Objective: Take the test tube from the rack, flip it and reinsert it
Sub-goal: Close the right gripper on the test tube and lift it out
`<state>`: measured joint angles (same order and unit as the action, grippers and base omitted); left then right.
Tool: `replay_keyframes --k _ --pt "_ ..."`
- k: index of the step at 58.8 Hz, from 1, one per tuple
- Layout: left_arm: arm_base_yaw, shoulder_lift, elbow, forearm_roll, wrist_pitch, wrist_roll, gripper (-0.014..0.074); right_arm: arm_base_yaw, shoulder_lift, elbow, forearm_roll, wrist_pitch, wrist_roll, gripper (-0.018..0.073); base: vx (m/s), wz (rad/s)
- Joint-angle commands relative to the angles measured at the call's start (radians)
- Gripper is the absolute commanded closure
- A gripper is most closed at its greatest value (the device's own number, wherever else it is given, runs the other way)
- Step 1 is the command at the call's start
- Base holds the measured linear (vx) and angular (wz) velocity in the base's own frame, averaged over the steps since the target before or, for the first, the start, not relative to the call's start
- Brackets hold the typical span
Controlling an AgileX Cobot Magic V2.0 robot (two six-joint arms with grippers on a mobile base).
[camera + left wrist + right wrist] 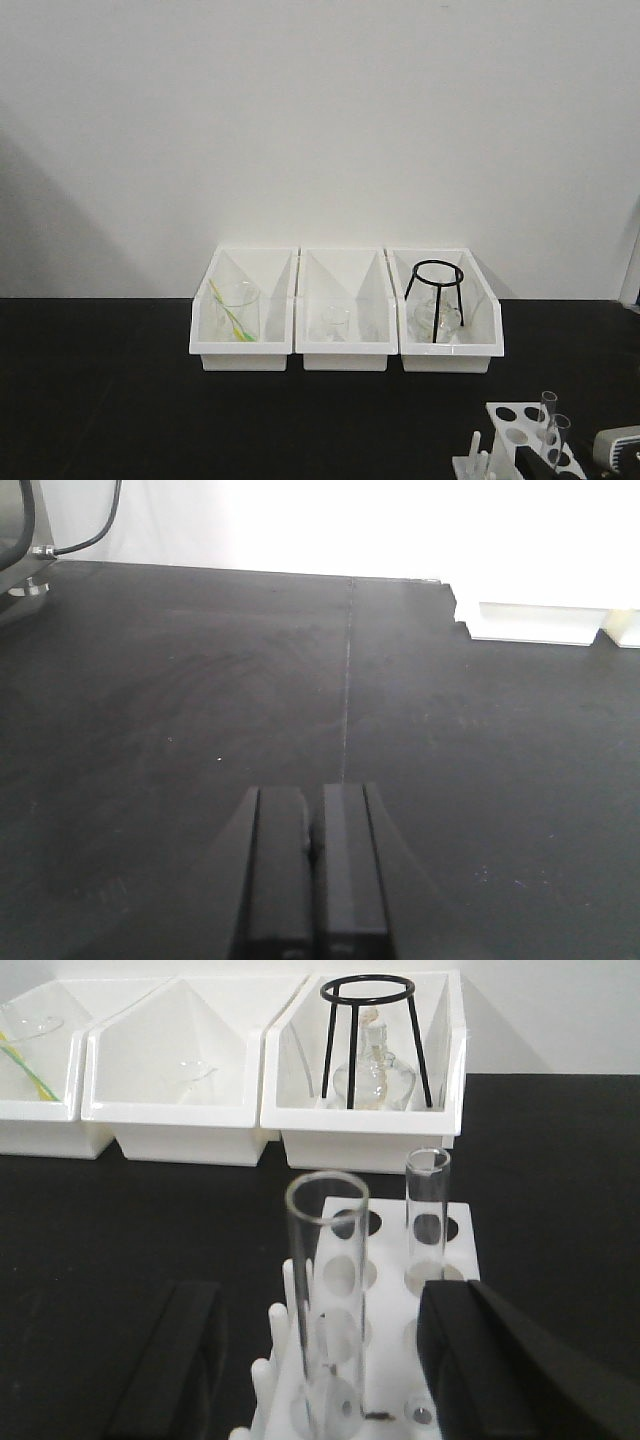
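Observation:
The white rack (395,1260) stands on the black table, also at the bottom right of the front view (510,425). Two clear test tubes stand upright in it, mouths up. The near test tube (327,1290) is in the left row and the far test tube (427,1205) is in the right row; both show in the front view (547,412). My right gripper (322,1300) is open, with its fingers (175,1355) on either side of the near tube and not touching it. My left gripper (318,825) is shut and empty over bare table.
Three white open-front bins (345,345) stand along the back. The left one holds a beaker (236,310) with a yellow-green stick, the middle a small beaker, the right a black tripod stand (366,1030) over a glass flask. A cable (95,530) lies far left.

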<state>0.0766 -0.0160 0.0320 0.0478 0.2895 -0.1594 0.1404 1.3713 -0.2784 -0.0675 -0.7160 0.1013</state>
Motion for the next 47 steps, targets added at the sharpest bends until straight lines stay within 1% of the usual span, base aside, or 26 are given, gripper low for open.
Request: replay_keyframes --k 1,13,20,24,39,47 --pt "-0.007 -0.012 0.0 -0.004 -0.087 0.0 0.0603 -0.001 0.034 -0.037 0.004 -0.173 -0.004 0.0069 0.0 0.0" --pt "-0.007 -0.012 0.0 -0.004 -0.087 0.0 0.0603 -0.001 0.128 -0.075 0.002 -0.199 0.003 0.0074 0.0 0.0" --pt "-0.007 -0.012 0.0 -0.004 -0.087 0.0 0.0603 -0.001 0.144 -0.077 0.002 -0.208 0.002 0.0133 0.0 0.0" --pt "-0.007 -0.012 0.0 -0.004 -0.087 0.0 0.0603 -0.001 0.144 -0.077 0.002 -0.209 0.0 0.0192 0.0 0.0" --pt "-0.007 -0.012 0.0 -0.004 -0.087 0.0 0.0603 -0.001 0.141 -0.077 0.002 -0.223 -0.001 0.0468 0.0 0.0" --pt "-0.007 -0.012 0.0 -0.004 -0.087 0.0 0.0603 0.0 0.1 -0.077 -0.018 -0.215 0.0 0.0576 0.0 0.0"
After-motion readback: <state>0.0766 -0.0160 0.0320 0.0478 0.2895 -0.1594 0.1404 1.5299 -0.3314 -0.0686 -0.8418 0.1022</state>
